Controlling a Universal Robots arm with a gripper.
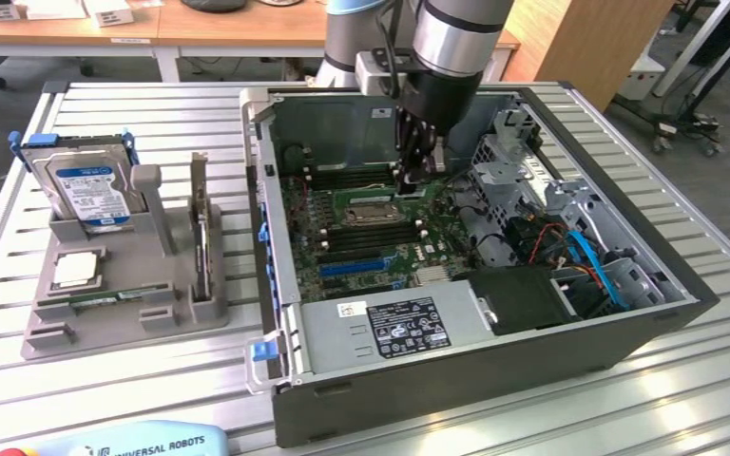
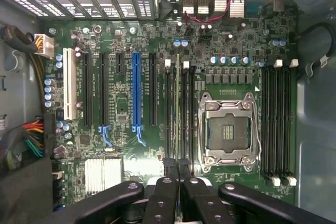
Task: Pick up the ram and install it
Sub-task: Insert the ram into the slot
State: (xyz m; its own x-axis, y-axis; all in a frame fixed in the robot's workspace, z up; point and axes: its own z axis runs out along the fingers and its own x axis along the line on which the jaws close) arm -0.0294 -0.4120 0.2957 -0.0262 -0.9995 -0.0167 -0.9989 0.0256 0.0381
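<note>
Claw (image 2: pixel 178 168) pinches the ram (image 2: pixel 178 108), which shows edge-on between its fingers over the black memory slots (image 2: pixel 168 103) just beside the processor socket (image 2: pixel 229 129), inside the open computer case (image 1: pixel 467 375) on the bench (image 1: pixel 124 399).

one hard drive (image 1: pixel 86 190), one computer case (image 1: pixel 467 380)

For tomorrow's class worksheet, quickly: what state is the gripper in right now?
The gripper is shut on the ram, held edge-on.
</note>
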